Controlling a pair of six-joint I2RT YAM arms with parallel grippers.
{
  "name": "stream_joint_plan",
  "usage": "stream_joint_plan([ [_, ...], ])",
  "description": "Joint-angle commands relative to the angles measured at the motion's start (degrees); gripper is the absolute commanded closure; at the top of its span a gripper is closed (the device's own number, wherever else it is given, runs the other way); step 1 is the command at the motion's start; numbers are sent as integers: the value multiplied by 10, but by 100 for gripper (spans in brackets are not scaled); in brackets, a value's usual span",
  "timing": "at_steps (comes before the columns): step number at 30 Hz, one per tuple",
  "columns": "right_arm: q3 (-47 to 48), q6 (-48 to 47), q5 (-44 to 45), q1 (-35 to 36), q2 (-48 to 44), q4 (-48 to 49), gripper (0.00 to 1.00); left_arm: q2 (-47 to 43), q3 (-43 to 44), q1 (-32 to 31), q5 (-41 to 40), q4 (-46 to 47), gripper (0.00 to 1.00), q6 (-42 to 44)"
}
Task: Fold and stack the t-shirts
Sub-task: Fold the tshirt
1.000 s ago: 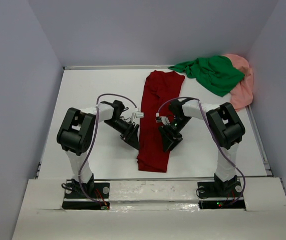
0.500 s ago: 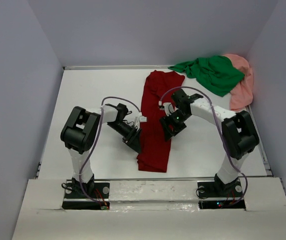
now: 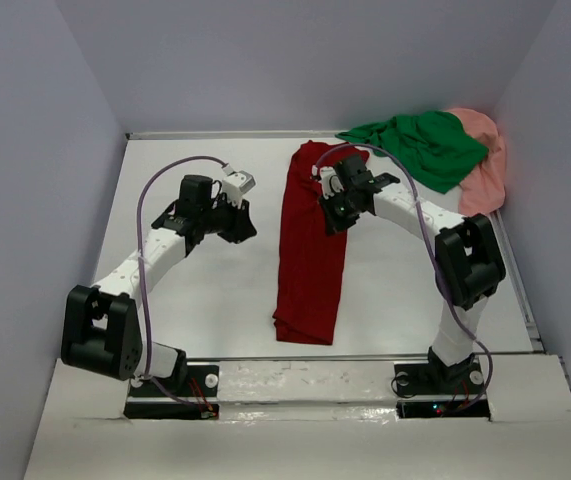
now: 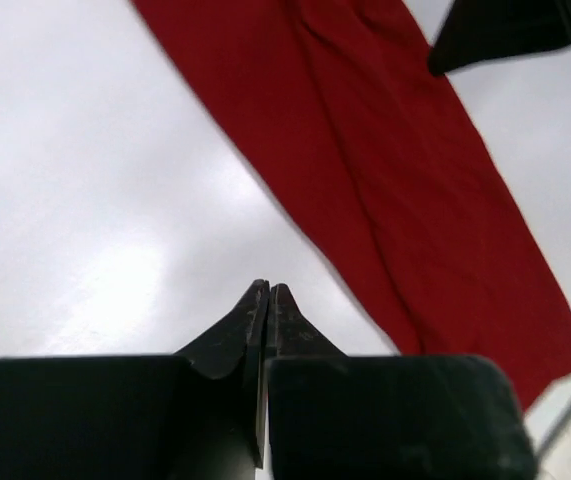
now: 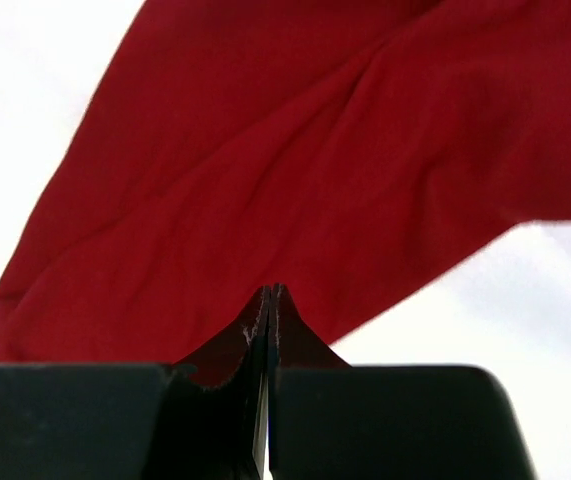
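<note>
1. The dark red t-shirt (image 3: 310, 250) lies as a long folded strip on the white counter (image 3: 195, 300), its near end close to the arms' bases.
2. The left fingers (image 4: 248, 325) are pressed together, empty, over bare counter just left of the red shirt's far half.
3. The right fingers (image 5: 253, 335) are likewise closed together at that shirt's right edge, near its far end.
4. Beyond and right of it, the bright green t-shirt (image 3: 425, 145) lies crumpled, overlapping the salmon pink t-shirt (image 3: 485, 170).

White table (image 3: 195, 290) between plain pale grey walls (image 3: 25, 200)
</note>
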Motion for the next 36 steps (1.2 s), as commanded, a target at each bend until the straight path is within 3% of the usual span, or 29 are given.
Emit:
stream_joint_plan([
  [1,72,5,19,6,48,34,100,25,19,-3,-156,123,97,-67],
  [6,155,-3,63,0,110,33,100,66,36,-3,-177,149,100,-91],
  [13,219,7,84,-11,178,31,100,23,11,-4,-184,153,100,-103],
  [21,283,17,219,-41,228,33,100,-14,-13,-5,-194,175,100,-108],
  [25,308,18,208,-57,238,47,100,-14,-19,-4,-192,181,100,-106],
  [30,267,1,189,-57,200,136,100,2,-19,-4,-185,181,100,-105],
  [36,279,2,189,-57,204,157,100,12,-20,-5,-179,182,100,-105],
])
